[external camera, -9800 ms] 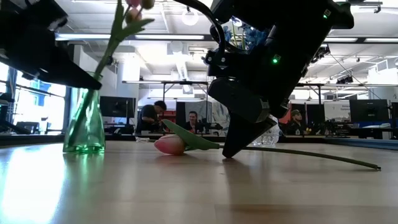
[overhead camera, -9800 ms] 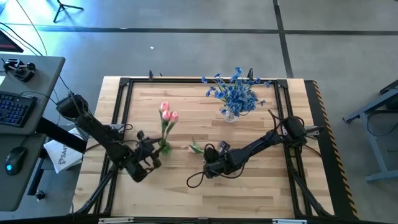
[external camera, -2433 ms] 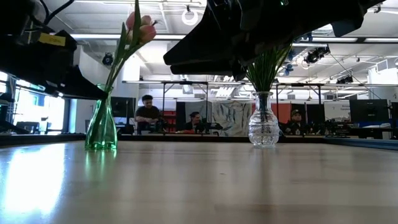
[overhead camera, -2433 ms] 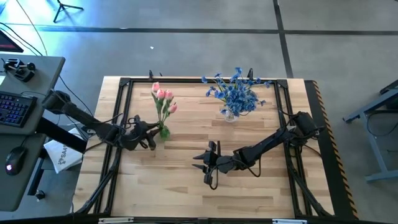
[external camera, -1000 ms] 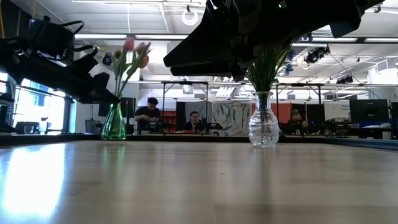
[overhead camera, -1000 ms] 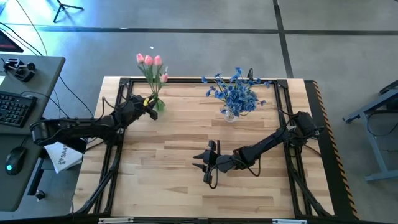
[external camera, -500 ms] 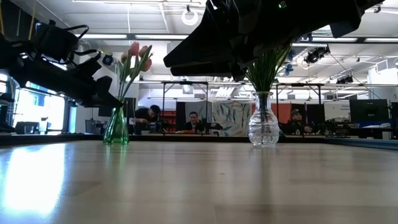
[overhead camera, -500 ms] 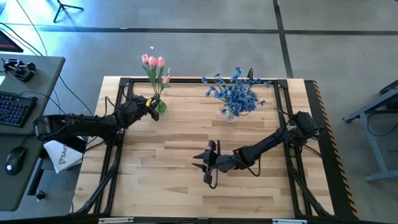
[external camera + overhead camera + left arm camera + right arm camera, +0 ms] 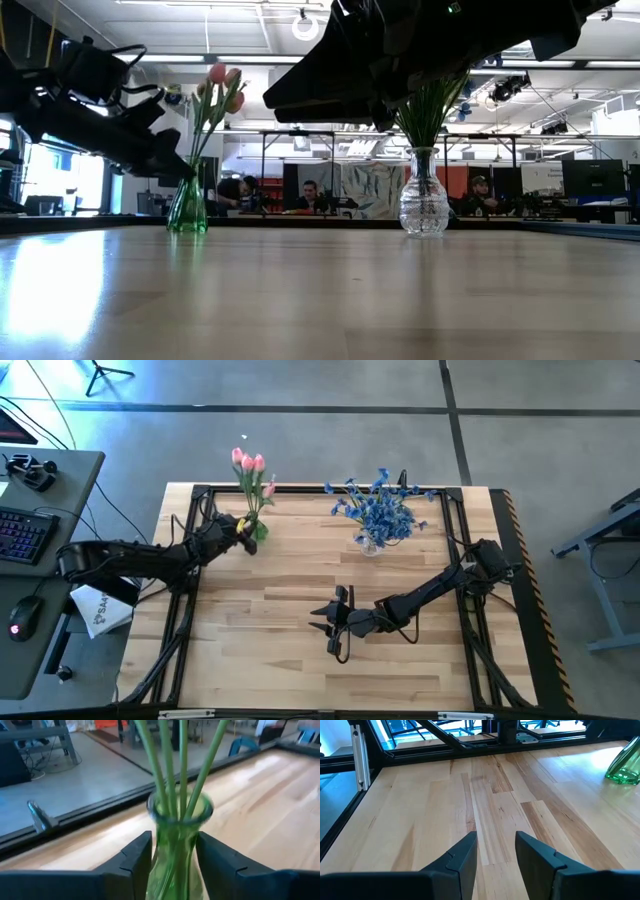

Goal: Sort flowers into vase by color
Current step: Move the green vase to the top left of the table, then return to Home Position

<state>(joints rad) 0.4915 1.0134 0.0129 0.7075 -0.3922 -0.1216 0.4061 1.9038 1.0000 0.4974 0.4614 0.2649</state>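
Observation:
A green glass vase stands on its base at the table's far left and holds four pink tulips on long green stems. My left gripper reaches level to the vase's neck. It is open, with one finger close on either side and a thin gap at each. A clear vase at the far middle holds the blue flowers. My right gripper hovers open over the table's middle with nothing between its fingers.
Black frame rails run round the tabletop, close behind both vases. Bare wood lies along the near half. A desk with a keyboard stands off the left edge. People sit in the room beyond the table.
The green vase with the tulips has sunk a little onto the table at the far left. Its blooms have swung slightly toward the table's right and now stand steady. My left arm has stayed beside it.

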